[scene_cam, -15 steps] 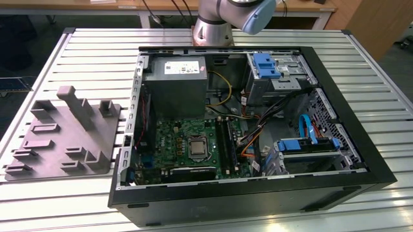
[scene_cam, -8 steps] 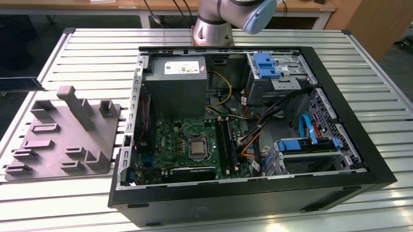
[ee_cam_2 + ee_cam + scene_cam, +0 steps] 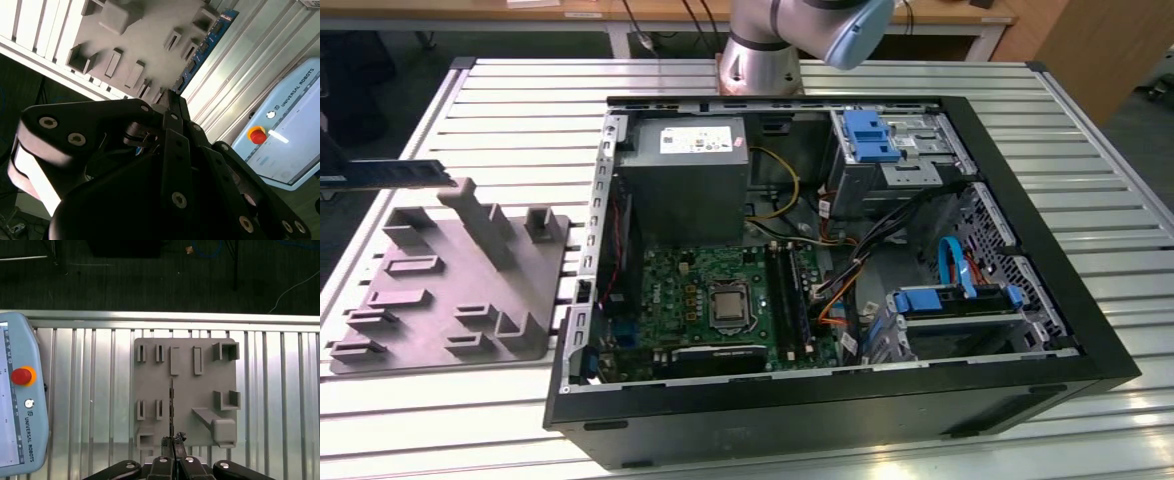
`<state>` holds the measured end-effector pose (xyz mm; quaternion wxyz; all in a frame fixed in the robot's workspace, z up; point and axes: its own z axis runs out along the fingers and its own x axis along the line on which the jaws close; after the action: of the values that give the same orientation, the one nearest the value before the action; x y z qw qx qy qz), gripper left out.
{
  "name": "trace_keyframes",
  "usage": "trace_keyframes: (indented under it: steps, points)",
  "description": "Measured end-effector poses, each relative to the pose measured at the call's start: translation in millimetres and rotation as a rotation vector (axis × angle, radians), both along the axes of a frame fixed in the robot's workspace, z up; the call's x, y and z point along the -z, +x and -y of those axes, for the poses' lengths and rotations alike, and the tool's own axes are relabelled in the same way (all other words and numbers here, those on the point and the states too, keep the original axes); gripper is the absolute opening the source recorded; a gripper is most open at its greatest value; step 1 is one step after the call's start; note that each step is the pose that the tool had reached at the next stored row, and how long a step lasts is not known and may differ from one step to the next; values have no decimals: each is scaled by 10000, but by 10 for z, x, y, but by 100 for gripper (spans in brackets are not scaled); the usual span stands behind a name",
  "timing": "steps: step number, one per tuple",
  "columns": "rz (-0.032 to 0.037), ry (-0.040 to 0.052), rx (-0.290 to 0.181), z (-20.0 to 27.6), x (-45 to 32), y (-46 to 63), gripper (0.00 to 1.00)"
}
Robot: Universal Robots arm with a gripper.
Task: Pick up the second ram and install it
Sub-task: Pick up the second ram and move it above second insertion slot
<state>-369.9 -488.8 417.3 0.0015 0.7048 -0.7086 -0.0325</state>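
Over at the exterior view's left edge, the second ram (image 3: 394, 173) is off its rest and in the air, pinched at one end by the gripper (image 3: 173, 445). The first wrist view shows the jaws pressed together on the board's flat faces. The stick runs straight out from them, thin edge toward that camera.

Its long axis lies roughly level and points toward the exterior view's right, along the far side of the grey holder block (image 3: 447, 290). The free end sits close to the block's tallest post. From where I stand I can't tell whether it clears the post.

The black memory slots (image 3: 783, 290) on the green motherboard (image 3: 680, 280) are well apart from the stick, further toward the exterior view's right. They sit down inside the open computer case (image 3: 1067, 300), beyond its near wall. They run front to back in that view, so stick and slots look about crosswise to each other.

The surface (image 3: 520, 90) is slatted metal and carries both block and case. Around the slots it looks tight to me: a power supply (image 3: 683, 180) stands just behind the board, and loose cables (image 3: 847, 270) hang beside them. A pale blue teach pendant (image 3: 15, 405) lies on the slats beside the block.
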Motion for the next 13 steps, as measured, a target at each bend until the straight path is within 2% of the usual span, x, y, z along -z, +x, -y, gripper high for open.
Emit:
trace_keyframes:
  steps: [13]
  points:
    - [0, 1, -1, 0, 0, 512, 11]
